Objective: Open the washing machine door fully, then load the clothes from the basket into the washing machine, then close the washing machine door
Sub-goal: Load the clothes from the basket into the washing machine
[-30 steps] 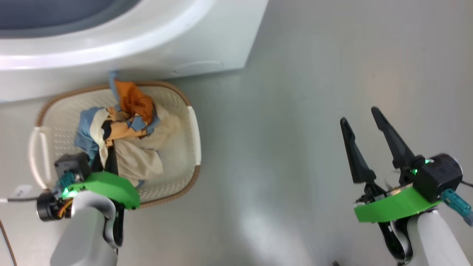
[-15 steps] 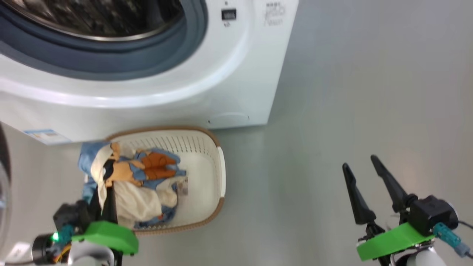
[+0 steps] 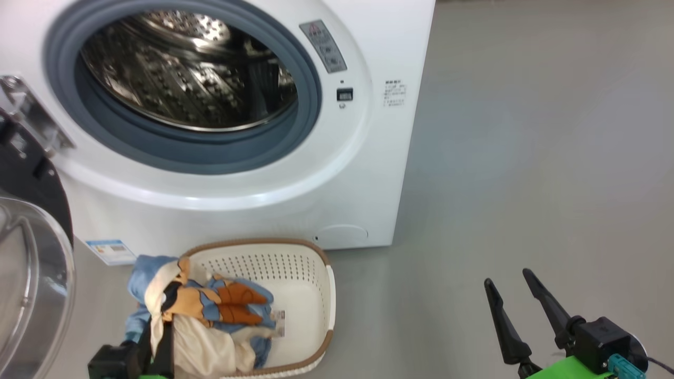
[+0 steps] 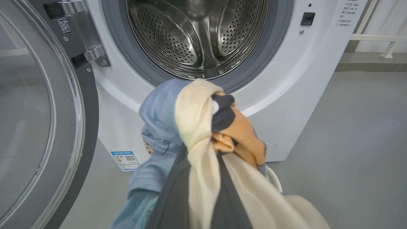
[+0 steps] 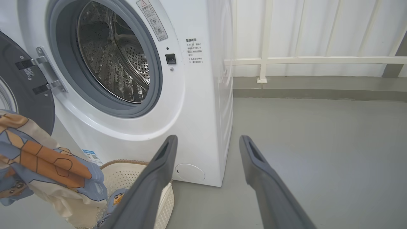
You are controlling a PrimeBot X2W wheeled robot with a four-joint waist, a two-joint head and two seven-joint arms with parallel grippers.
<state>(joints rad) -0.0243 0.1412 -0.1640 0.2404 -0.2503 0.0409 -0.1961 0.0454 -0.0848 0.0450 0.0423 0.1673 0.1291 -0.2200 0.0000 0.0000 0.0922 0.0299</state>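
Item count, all views
Counted are: 1 washer (image 3: 368, 173), 1 door (image 3: 31, 295), 1 basket (image 3: 329, 295), 2+ stickers (image 3: 109, 251), 1 cap (image 3: 342, 236), 2 grippers, i.e. L gripper (image 4: 202, 156) + R gripper (image 3: 507, 276); clothes (image 3: 210, 305) are bunched, prob. 2 pcs.

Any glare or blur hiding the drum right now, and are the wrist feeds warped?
Head view: bright highlights on the steel drum, though its holes are legible, no smear. Left wrist view: drum sharp, the clothes bunched near the lens cover the lower centre, the washing machine door bows at the edge. Right wrist view: even light, the right claw looms large.
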